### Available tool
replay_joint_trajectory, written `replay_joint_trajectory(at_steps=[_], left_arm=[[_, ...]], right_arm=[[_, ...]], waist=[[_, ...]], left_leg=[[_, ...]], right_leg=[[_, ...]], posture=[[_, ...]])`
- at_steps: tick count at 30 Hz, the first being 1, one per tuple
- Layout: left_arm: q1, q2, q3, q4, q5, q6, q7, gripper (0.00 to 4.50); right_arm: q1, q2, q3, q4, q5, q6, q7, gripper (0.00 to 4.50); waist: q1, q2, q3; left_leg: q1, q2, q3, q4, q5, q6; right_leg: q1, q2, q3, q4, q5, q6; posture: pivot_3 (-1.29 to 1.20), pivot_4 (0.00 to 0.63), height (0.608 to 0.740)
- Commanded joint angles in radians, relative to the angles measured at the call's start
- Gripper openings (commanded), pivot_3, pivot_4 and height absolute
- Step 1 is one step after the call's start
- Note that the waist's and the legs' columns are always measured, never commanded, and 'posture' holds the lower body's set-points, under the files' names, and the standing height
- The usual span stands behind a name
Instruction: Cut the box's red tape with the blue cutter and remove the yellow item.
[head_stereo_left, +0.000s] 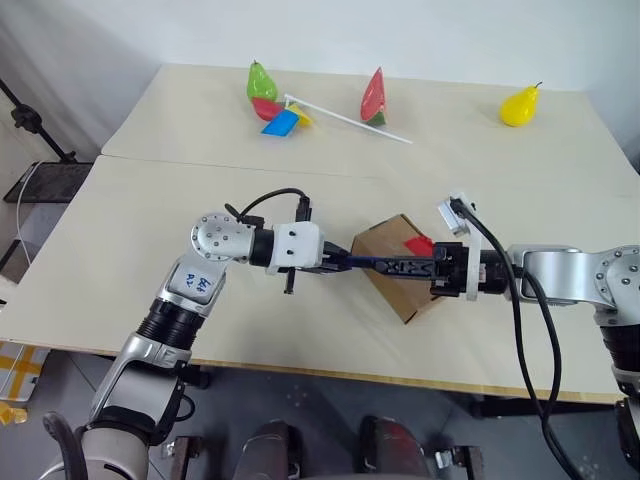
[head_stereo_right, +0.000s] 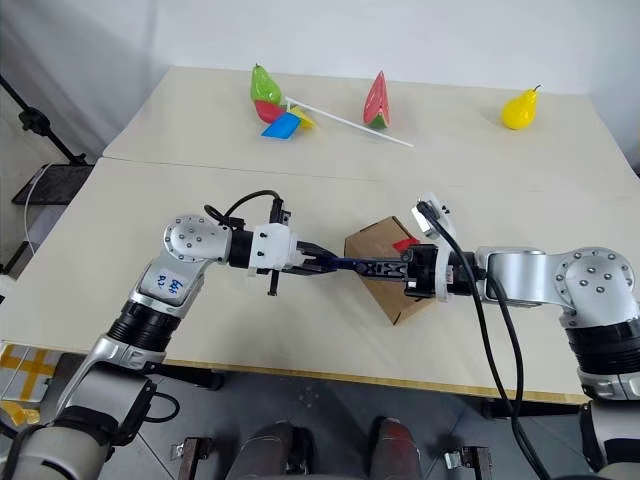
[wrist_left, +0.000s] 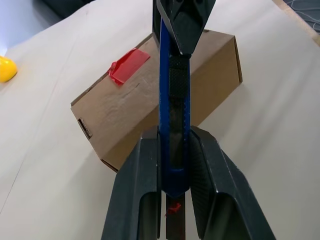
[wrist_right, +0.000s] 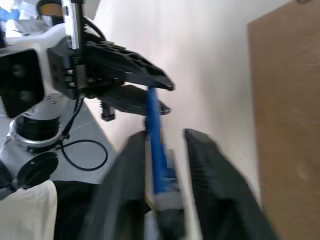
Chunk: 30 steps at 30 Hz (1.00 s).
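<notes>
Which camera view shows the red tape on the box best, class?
The left wrist view: the red tape lies large and unobstructed on the box, with one edge crumpled. The two head views show it only as a small red patch near the right gripper. The right wrist view shows plain cardboard, no tape.

Bright, even light, soft shadows on table (head_stereo_left: 150, 250). Head views sharp; right wrist view pretty motion-blurred, washed out.

Box (head_stereo_left: 395, 262) on table (head_stereo_left: 150, 250) centre; blue cutter (head_stereo_left: 368, 263) spans before it; toys behind.
</notes>
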Motion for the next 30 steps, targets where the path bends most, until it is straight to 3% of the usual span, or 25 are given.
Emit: replay_joint_trajectory(at_steps=[1,4,11,14,17,21,26,30], left_arm=[[-0.002,-0.004,-0.005,-0.035,-0.006,-0.023,0.001,0.45],[0.003,-0.007,-0.003,-0.046,-0.028,0.003,-0.013,0.45],[0.007,-0.009,0.071,-0.126,-0.175,0.144,-0.042,2.42],[-0.023,0.031,0.133,-0.127,-0.268,0.225,-0.084,2.44],[-0.098,0.067,0.207,-0.047,-0.333,0.302,-0.094,2.44],[-0.155,0.037,0.211,0.044,-0.312,0.289,-0.076,1.57],[-0.158,-0.067,0.128,0.163,-0.223,0.210,-0.063,0.07],[-0.190,-0.197,0.061,0.250,-0.160,0.152,-0.012,0.00]], right_arm=[[-0.014,0.000,-0.040,-0.007,0.005,0.000,-0.009,0.17],[-0.012,-0.001,-0.041,-0.008,0.005,-0.004,-0.014,0.17],[-0.014,-0.013,-0.056,-0.029,0.005,0.015,0.021,0.17],[-0.009,-0.063,-0.094,-0.051,0.005,0.052,0.086,0.17],[-0.008,-0.192,-0.186,-0.034,0.005,0.102,0.173,0.17],[-0.048,-0.326,-0.239,0.021,-0.073,0.137,0.244,0.17],[-0.126,-0.430,-0.216,0.023,-0.341,0.187,0.375,0.17],[-0.195,-0.426,-0.155,0.020,-0.524,0.206,0.447,0.17]], waist=[[0.000,0.000,0.000],[0.000,0.000,0.000],[0.000,0.000,0.000],[-0.002,0.000,0.000],[0.006,0.000,0.001],[0.013,-0.001,0.001],[0.022,-0.002,0.001],[0.021,-0.003,0.002]], left_leg=[[0.000,0.000,0.000,0.000,0.000,0.000],[0.000,0.000,0.000,0.000,0.000,0.000],[0.000,0.001,0.000,0.000,0.000,0.000],[0.000,0.001,0.000,0.000,0.000,0.000],[0.000,0.001,0.000,0.000,0.000,0.000],[0.001,0.000,0.000,0.000,0.000,0.000],[0.001,-0.001,0.002,-0.001,0.000,0.000],[0.000,-0.002,0.003,-0.001,0.000,0.000]], right_leg=[[0.000,0.000,0.000,0.000,0.000,0.000],[0.000,0.000,0.000,0.000,0.000,0.000],[0.000,0.000,0.000,0.000,0.000,0.000],[0.000,0.000,0.000,0.000,0.000,0.000],[0.000,0.000,0.000,0.000,0.000,0.000],[0.001,0.000,0.001,-0.002,0.000,0.000],[0.001,0.000,0.002,-0.002,0.000,0.000],[0.000,0.000,0.002,-0.004,0.000,0.000]], posture=[[0.00,0.150,0.740],[0.00,0.150,0.740],[0.00,0.150,0.740],[0.00,0.150,0.740],[0.00,0.150,0.740],[0.00,0.150,0.740],[0.00,0.150,0.740],[0.00,0.150,0.740]])
